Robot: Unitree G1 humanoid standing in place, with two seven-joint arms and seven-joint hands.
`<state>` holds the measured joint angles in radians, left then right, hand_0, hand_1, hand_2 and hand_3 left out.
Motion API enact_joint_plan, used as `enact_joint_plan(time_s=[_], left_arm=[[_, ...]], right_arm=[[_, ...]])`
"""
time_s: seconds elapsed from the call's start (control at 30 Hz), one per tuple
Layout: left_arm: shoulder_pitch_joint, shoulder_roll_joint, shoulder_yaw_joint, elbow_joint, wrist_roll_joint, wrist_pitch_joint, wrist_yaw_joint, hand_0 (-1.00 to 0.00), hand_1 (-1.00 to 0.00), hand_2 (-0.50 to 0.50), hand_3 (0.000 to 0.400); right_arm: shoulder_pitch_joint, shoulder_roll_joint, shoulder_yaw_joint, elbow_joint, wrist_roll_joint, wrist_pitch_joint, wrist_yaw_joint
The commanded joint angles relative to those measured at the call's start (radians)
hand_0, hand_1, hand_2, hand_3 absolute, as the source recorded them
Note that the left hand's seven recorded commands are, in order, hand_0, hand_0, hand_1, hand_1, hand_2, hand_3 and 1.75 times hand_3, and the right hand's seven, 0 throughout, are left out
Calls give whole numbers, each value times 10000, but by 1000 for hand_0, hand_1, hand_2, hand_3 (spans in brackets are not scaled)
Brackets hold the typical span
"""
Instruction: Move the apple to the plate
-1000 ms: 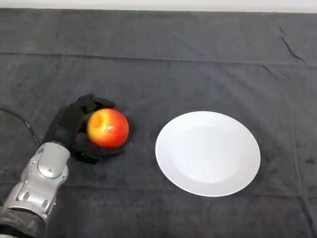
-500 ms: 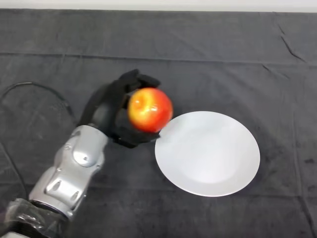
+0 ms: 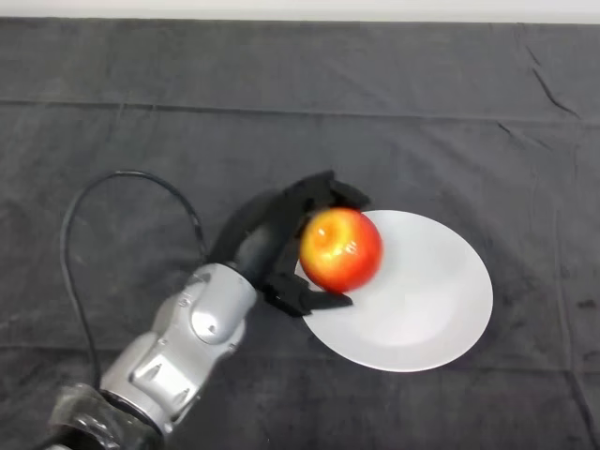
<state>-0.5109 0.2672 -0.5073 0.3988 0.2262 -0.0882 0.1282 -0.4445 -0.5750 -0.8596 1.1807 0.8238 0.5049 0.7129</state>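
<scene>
A red and yellow apple (image 3: 340, 248) is held in my black left hand (image 3: 277, 238), whose fingers and thumb curl round it from above and below. The apple is over the left part of the white plate (image 3: 422, 300), which lies on the dark cloth right of centre. Whether the apple touches the plate I cannot tell. My silver-grey arm (image 3: 183, 342) reaches in from the lower left. The plate's left rim is partly hidden behind the apple and hand.
The dark cloth (image 3: 281, 112) covers the whole table, with a few creases near the far right (image 3: 553, 94). The table's far edge runs along the top of the view.
My hand has carried the apple to the right, from the cloth at the left to over the plate's left part. The arm has stretched further into view. The plate has stayed put.
</scene>
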Motion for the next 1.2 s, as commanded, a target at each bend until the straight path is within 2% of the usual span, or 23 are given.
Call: enact_joint_plan(time_s=[0.03,0.33,0.7,0.73,0.8,0.83,0.87,0.9,0.93,0.97,1.0,1.03,1.07,1.1,1.17,1.2], left_arm=[[-426,-76,-317,224,224,-94,139,-1000,-1000,0,400],[-628,-226,-1481,211,106,32,192,-1000,-1000,0,400],[-1025,-104,-2207,817,-83,-424,186,-1000,-1000,0,400],[-1055,-92,-2237,856,-84,-446,188,-1000,-925,-37,400],[-1103,-74,-2283,920,-81,-478,202,-1000,-537,-231,400],[-1126,-68,-2306,948,-76,-488,215,-1000,-82,-459,400],[-1144,-64,-2325,968,-71,-492,230,-1000,0,-500,400],[-1158,-60,-2342,981,-66,-491,245,-867,0,-433,347],[-1170,-54,-2359,986,-60,-486,262,-580,0,-290,232],[-1178,-48,-2372,986,-55,-480,279,-580,0,-290,232],[-1183,-41,-2383,983,-51,-474,294,-447,0,-224,179],[-1187,-32,-2391,977,-50,-468,309,-267,0,-133,107],[-1188,-22,-2396,970,-49,-465,321,-231,0,-116,93],[-1187,-9,-2399,961,-50,-464,333,-82,0,-41,33],[-1191,24,-2389,937,-63,-464,341,0,0,0,0],[-1201,49,-2369,914,-79,-457,329,0,0,0,0]], right_arm=[[173,-234,-175,-54,87,-6,10],[170,-240,-176,-43,89,-3,15],[163,-251,-178,-20,91,0,25],[162,-252,-178,-18,91,0,27],[161,-254,-179,-13,92,0,29],[160,-255,-179,-11,92,0,30],[160,-256,-179,-9,92,0,31],[159,-257,-179,-7,92,1,32],[158,-258,-179,-5,92,1,34],[158,-259,-179,-3,92,1,35],[157,-259,-180,-1,92,1,36],[156,-260,-180,1,92,1,37],[156,-261,-180,3,92,1,38],[155,-262,-180,5,92,1,39],[154,-263,-180,8,92,1,40],[154,-263,-180,9,92,1,41]])
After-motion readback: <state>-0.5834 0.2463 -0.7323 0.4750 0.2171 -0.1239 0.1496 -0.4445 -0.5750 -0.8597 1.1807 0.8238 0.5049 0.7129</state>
